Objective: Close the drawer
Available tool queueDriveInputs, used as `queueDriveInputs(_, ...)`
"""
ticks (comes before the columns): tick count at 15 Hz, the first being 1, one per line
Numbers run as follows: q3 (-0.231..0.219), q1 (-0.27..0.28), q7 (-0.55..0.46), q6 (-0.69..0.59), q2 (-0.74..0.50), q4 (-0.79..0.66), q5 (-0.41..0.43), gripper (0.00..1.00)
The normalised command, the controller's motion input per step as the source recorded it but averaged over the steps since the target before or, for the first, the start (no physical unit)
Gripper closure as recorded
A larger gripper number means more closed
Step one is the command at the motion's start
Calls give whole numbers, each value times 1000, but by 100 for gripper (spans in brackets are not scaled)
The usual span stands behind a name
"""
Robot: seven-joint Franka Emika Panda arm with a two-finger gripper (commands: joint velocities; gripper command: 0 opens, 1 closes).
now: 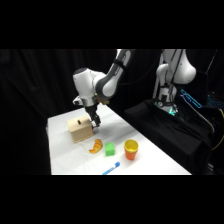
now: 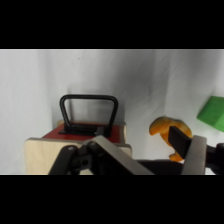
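White tabletop (image 1: 150,145), frame centre: your gripper (image 1: 94,123), jaws spread wide, meets pale wooden box's red-fronted drawer (image 2: 85,134); it looks nearly shut.

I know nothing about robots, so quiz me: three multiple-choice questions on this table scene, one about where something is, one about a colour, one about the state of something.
1. Where does the tool hang?
A. At the wooden box
B. Over the cup
C. Off the table

2. What colour is the block between the croissant and the cup?
A. Red
B. Green
C. Black

3. How does the cup stand?
A. Lying on its side
B. Upside down
C. Upright, mouth up

Answers: 1 A, the side view shows the tool down at the box's right end. 2 B, the cube is bright green. 3 C, its open yellow rim faces up.
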Motion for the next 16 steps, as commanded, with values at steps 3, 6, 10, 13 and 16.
queueDriveInputs(3, -11, 42, 54, -448, -193, 188, -10, 0)
queueDriveInputs(6, 3, 22, 27, -431, -141, 254, 43, 0)
queueDriveInputs(10, 15, 26, 10, -388, -157, 215, 75, 0)
queueDriveInputs(13, 21, 15, -41, -340, -150, 171, 122, 0)
queueDriveInputs(16, 27, 22, 43, -316, -161, 137, 200, 0)
